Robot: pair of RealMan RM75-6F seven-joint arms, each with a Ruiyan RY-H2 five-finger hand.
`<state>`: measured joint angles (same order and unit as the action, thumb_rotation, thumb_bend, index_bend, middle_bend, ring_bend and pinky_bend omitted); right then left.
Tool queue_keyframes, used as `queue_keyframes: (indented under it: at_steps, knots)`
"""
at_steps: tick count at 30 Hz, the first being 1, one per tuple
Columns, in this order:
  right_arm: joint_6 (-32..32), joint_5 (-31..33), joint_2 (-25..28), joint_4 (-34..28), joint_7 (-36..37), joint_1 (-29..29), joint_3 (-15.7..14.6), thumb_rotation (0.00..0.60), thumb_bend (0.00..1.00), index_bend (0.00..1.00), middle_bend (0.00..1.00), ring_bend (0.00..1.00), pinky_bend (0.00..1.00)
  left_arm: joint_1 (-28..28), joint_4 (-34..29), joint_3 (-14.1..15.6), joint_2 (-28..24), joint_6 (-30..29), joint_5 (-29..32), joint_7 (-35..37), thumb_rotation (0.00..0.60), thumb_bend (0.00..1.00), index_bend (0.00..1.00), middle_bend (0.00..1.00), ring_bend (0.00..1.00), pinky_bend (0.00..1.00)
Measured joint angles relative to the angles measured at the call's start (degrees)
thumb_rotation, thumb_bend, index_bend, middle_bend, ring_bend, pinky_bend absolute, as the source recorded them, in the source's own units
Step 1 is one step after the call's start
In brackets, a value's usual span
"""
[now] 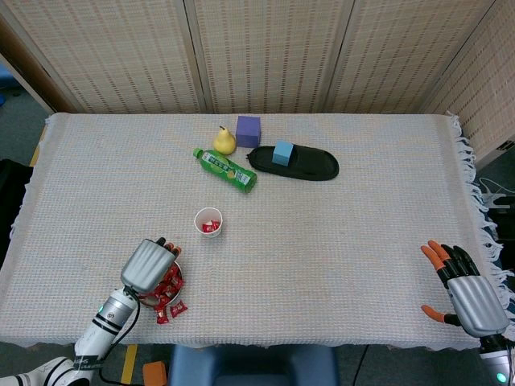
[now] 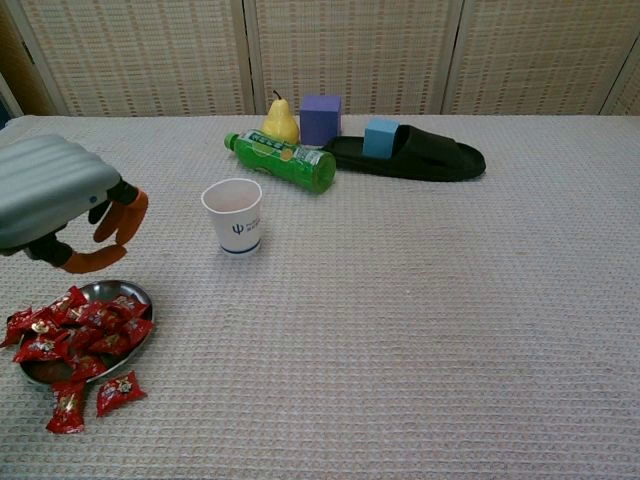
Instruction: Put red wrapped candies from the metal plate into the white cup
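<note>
Red wrapped candies (image 2: 80, 330) heap the round metal plate (image 2: 140, 296) near the table's front-left corner. Left hand (image 2: 60, 200) hovers above with fingers curled; whether it pinches one, I cannot tell. Likely next: carry to the white paper cup (image 2: 234, 215).

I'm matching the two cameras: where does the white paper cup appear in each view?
Head view: white paper cup left of centre, up and right of the round metal plate.
Chest view: cup upper left, beyond the plate.
Shared landmark: green plastic bottle lying behind the cup.
</note>
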<state>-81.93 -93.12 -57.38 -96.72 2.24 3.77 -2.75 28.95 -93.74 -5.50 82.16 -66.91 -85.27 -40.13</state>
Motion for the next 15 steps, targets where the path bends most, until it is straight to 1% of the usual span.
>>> queue_keyframes:
  at_steps: [3,4,6,8,9,10,12,13,14,15]
  knots:
    - [0.46,1.09,-0.03,0.06,0.10,0.17,0.40,0.600,0.00,0.00,0.00,0.00,0.00,2.38,-1.43,-2.65,-0.51,2.23,2.75,-0.87,0.600,0.40,0.63,0.63,0.53,0.86]
    - [0.78,1.50,-0.04,0.05,0.14,0.28,0.55,0.600,0.00,0.00,0.00,0.00,0.00,3.05,-1.94,-3.20,-0.75,3.00,3.76,-1.13,0.600,0.40,0.61,0.63,0.53,0.85]
    - [1.20,1.81,-0.06,0.06,0.15,0.52,0.72,0.600,0.00,0.00,0.00,0.00,0.00,3.37,-2.44,-3.21,-1.10,3.61,4.83,-1.41,0.600,0.40,0.53,0.60,0.53,0.85]
    - [1.50,1.97,-0.07,0.08,0.12,0.66,0.79,0.600,0.00,0.00,0.00,0.00,0.00,3.08,-2.38,-2.35,-1.19,3.72,5.24,-1.49,0.600,0.40,0.37,0.47,0.46,0.84]
    - [1.63,2.02,-0.06,0.07,0.16,0.70,0.78,0.600,0.00,0.00,0.00,0.00,0.00,2.87,-2.26,-1.80,-1.19,3.83,5.51,-1.40,0.600,0.40,0.32,0.41,0.42,0.83]
    - [1.76,2.06,-0.02,0.05,0.27,0.74,0.75,0.600,0.00,0.00,0.00,0.00,0.00,2.57,-2.09,-1.01,-1.18,4.13,6.16,-1.20,0.600,0.39,0.24,0.33,0.36,0.82]
    - [1.69,1.98,0.06,0.01,0.39,0.72,0.69,0.600,0.00,0.00,0.00,0.00,0.00,2.14,-2.01,0.33,-1.38,5.04,7.59,-1.14,0.600,0.39,0.13,0.21,0.26,0.74]
    - [1.50,1.83,0.10,0.00,0.43,0.65,0.65,0.600,0.00,0.00,0.00,0.00,0.00,1.88,-2.19,1.33,-1.75,5.91,8.79,-1.44,0.600,0.39,0.09,0.15,0.21,0.68]
    - [1.32,1.69,0.14,-0.01,0.47,0.57,0.60,0.600,0.00,0.00,0.00,0.00,0.00,1.67,-2.51,2.15,-2.17,6.54,9.75,-1.89,0.600,0.39,0.06,0.10,0.17,0.62]
    - [1.12,1.57,0.16,-0.01,0.49,0.48,0.55,0.600,0.00,0.00,0.00,0.00,0.00,1.45,-2.98,2.99,-2.66,7.07,10.64,-2.52,0.600,0.38,0.05,0.07,0.14,0.58]
